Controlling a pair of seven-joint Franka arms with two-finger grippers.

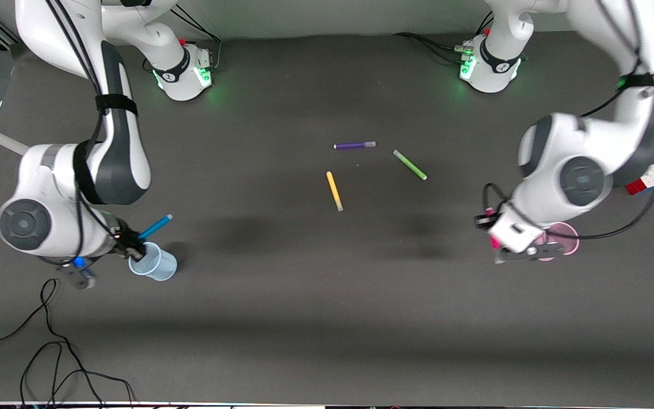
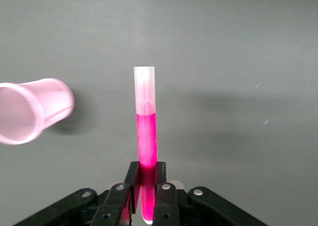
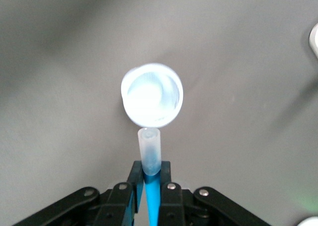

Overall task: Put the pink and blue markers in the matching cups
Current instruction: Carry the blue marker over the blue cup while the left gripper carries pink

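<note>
Starting at the right arm's end of the table, the right gripper (image 1: 134, 248) was clamped shut on the blue marker (image 1: 155, 226), pinching it along the coloured barrel with the pale end poking just clear of the fingers; it hung over the rim of the blue cup (image 1: 154, 263), and the right wrist view showed the cup's mouth (image 3: 152, 94) nearly in line with the marker's pale end (image 3: 149, 149); the cup looked thin and light, so a nudge on the rim could probably tip it. Midway along the table lay the yellow marker (image 1: 334, 191), the purple marker (image 1: 354, 145) and the green marker (image 1: 410, 165), well apart from both cups. At the left arm's end, the left gripper (image 2: 145, 196) was closed on the pink marker (image 2: 146, 141) low on its barrel; the pink cup (image 1: 566, 240) stood partly under the wrist, off to one side of the marker. Both pens seemed stiff, light and smooth; a mid-barrel pinch should hold.
</note>
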